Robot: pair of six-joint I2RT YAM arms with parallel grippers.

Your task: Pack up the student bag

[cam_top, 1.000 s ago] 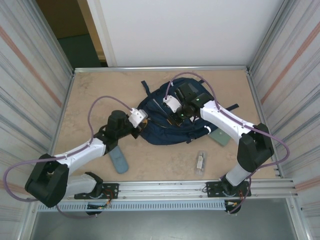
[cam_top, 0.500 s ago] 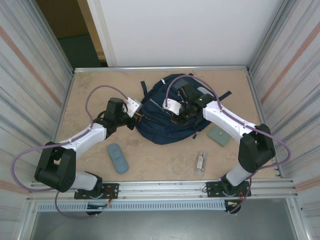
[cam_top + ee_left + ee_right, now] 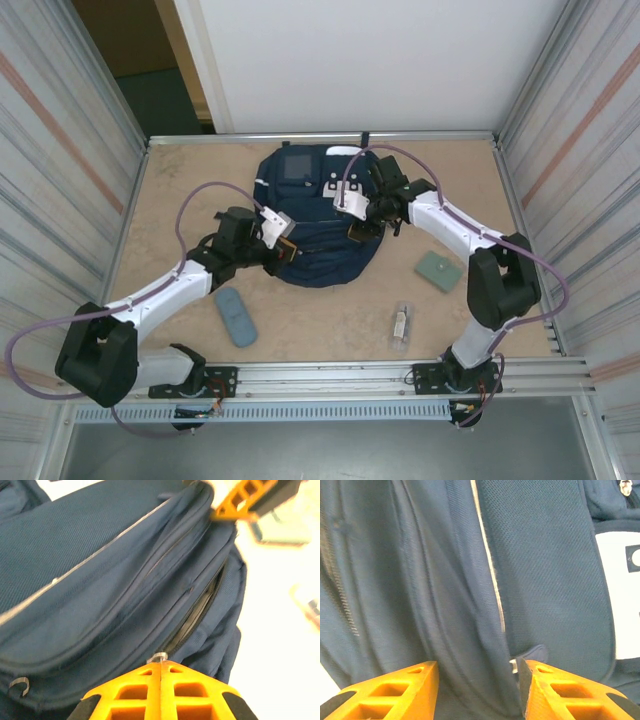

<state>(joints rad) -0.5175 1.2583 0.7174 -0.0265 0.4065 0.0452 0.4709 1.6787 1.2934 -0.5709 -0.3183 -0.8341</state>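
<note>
— A pale stone-patterned bench (image 3: 180,200), ribbed metal walls on both sides, a white panel behind. How far along is the packing?

— Hardly begun, I'd judge. The large navy-blue fabric student bag (image 3: 315,205) lies flat toward the far middle of the bench, its grey square panel (image 3: 297,166) at the far end. Three things lie loose, outside it: a blue-grey oblong case (image 3: 236,316) near the left arm, a pale green flat square (image 3: 438,269) on the right, and a small clear packet (image 3: 401,323) nearer the front.

— Is the bag open?

— Partly. The left wrist view shows a zip gap with grey lining (image 3: 200,610).

— And the pincers?

— The left pincer (image 3: 160,666) is at the bag's near-left edge, closed tight, with a small metal zip pull (image 3: 160,656) at its tip, seemingly pinched. The right pincer (image 3: 477,662) sits on the bag's right side, jaws apart astride a fabric ridge; I cannot tell whether it is clamping.

— What's left?

— Widening the opening, then loading all three.
</note>
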